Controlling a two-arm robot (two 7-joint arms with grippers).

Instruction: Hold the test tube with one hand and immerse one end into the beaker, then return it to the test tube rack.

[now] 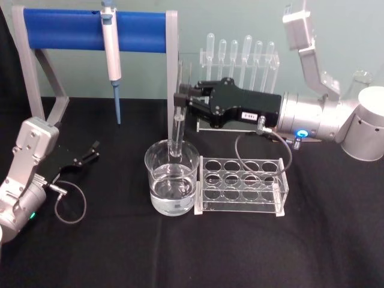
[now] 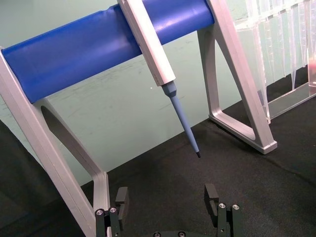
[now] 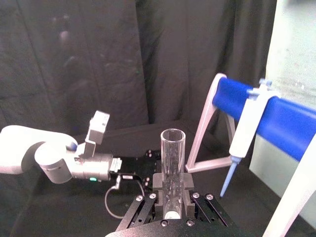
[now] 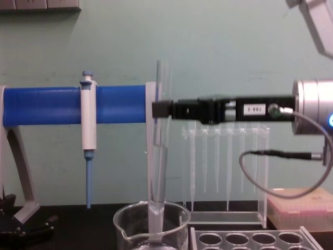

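glass test tube (image 1: 177,129), just one, stands upright in the right tool (image 1: 179,102). the tool is clamped tight on the tube's upper part. the tube's lower end is down inside the one beaker (image 1: 157,192). the beaker sits on the black counter (image 1: 180,258) and has clear water (image 1: 172,201) in its bottom part. i cannot tell if the tube's end touches the water.

just beside the beaker, on the robot's right, sits one clear test tube rack (image 1: 240,174). it has eight round holes, in two rows of four. behind it six thin plastic pipettes (image 1: 247,54) hang in one clear stand (image 1: 207,60). one white-and-blue pipettor (image 1: 111,48) hangs from one blue bar (image 1: 60,24).

the left tool (image 1: 95,150) is low on the robot's left, well apart from the beaker. its two fingers are spread wide and hold nothing.

the chest view shows from the side how straight the tube goes down past the beaker's rim. the right wrist view looks down at the tube's open round top, with two black fingers (image 3: 157,181) pressed on both sides of the glass. the left wrist view shows the pipettor's blue tip hanging above the counter.
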